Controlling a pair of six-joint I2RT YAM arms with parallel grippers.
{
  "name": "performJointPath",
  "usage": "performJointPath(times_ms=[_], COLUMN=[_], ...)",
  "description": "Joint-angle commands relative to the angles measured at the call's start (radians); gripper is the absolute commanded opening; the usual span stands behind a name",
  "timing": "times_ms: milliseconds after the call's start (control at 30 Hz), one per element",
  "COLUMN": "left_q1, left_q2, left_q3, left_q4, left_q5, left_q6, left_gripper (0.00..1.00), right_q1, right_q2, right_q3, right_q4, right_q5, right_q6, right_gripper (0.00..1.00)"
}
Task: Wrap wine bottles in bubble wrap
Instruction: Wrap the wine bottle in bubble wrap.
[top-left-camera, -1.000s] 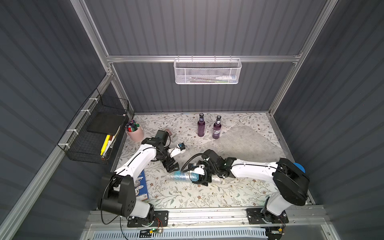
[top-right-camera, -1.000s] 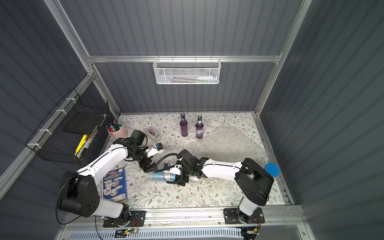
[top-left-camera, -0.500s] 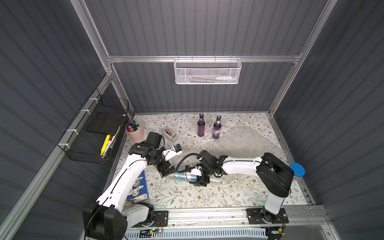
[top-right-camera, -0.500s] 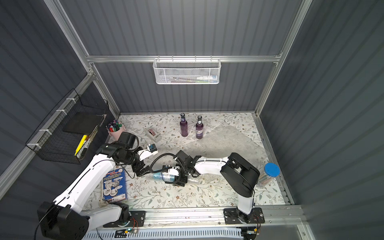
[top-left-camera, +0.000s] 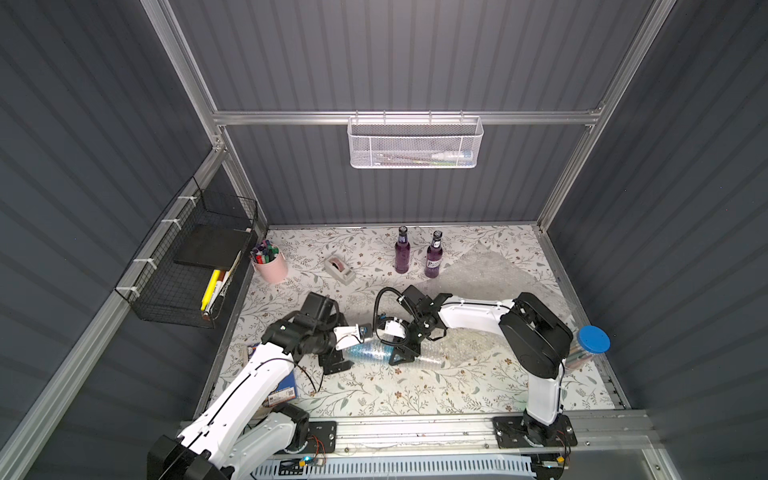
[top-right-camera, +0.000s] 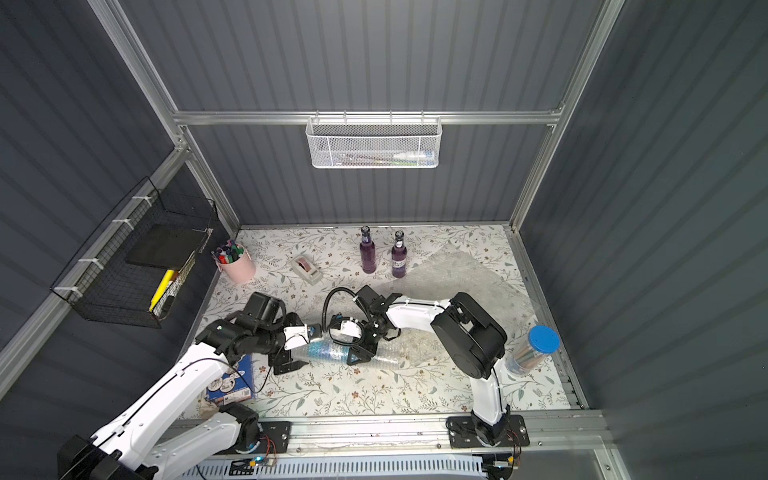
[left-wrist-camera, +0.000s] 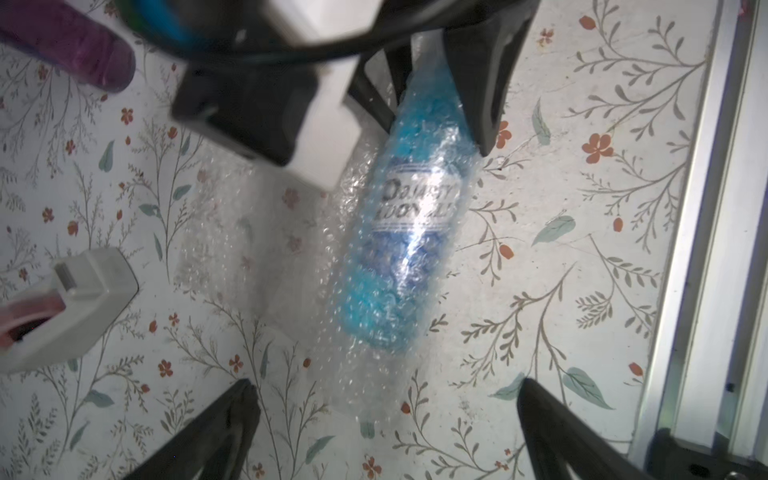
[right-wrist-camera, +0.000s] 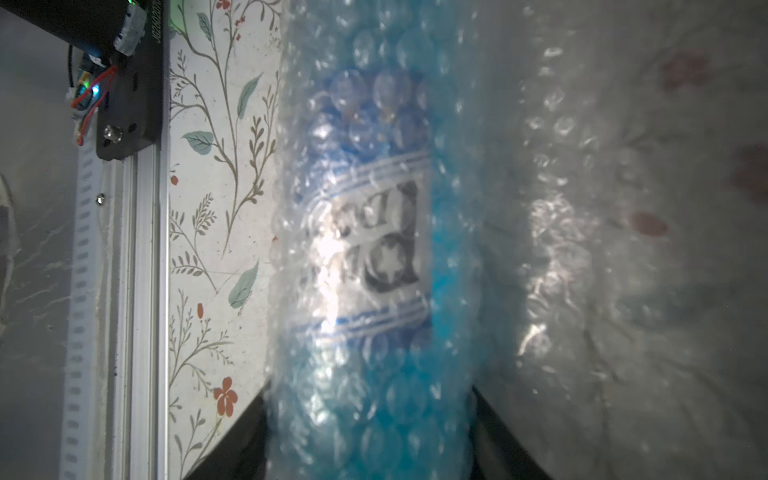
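On the floral surface (top-left-camera: 415, 390), lower centre in both top views, bubble wrap (top-left-camera: 465, 343) encloses the blue bottle (top-left-camera: 368, 352), which lies with its long axis left to right. The right claw (top-left-camera: 404, 355) straddles it crosswise, jaws against the wrap; whether it grips firmly I cannot tell. The left claw (top-left-camera: 334, 365), wide open and empty, sits beside its base.

This is a robot test cell in a lab rather than a home or shop: ribbed grey panels (top-left-camera: 415, 62) set in an aluminium frame (top-left-camera: 407, 117) box in a small table on three sides. Behind the right pincer (top-left-camera: 404, 353), two white arms (top-left-camera: 469, 316) are bolted to a metal rail (top-left-camera: 415, 432). Ahead of the pincer, high on the wall, hangs a white mesh basket (top-left-camera: 415, 143). Off to its left, a black wire basket (top-left-camera: 187, 266) holds stationery. A pink cup of markers (top-left-camera: 272, 266) and a tape dispenser (top-left-camera: 340, 269) stand on the floral tabletop (top-left-camera: 415, 390).
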Motion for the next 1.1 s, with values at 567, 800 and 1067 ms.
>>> performJointPath(times_ms=[567,800,1067], left_q1=[-0.229,-0.229,-0.214], left_q2=[0.380,0.453,0.499], left_q3=[-0.130,-0.100,-0.050], left_q4=[0.495,0.517,0.366], left_q5=[-0.219,-0.212,-0.088], left_q6=[0.239,0.138,0.035], left_gripper=[0.88,0.58,0.51], right_q1=[-0.086,-0.087,-0.097], right_q2=[0.150,0.148,0.010], right_q3=[0.114,0.118,0.075], right_q4=[-0.236,-0.242,-0.206], right_q5=[-0.287,-0.288,-0.253], right_q6=[0.003,0.004,0.052], right_gripper=[0.53,0.63,0.77])
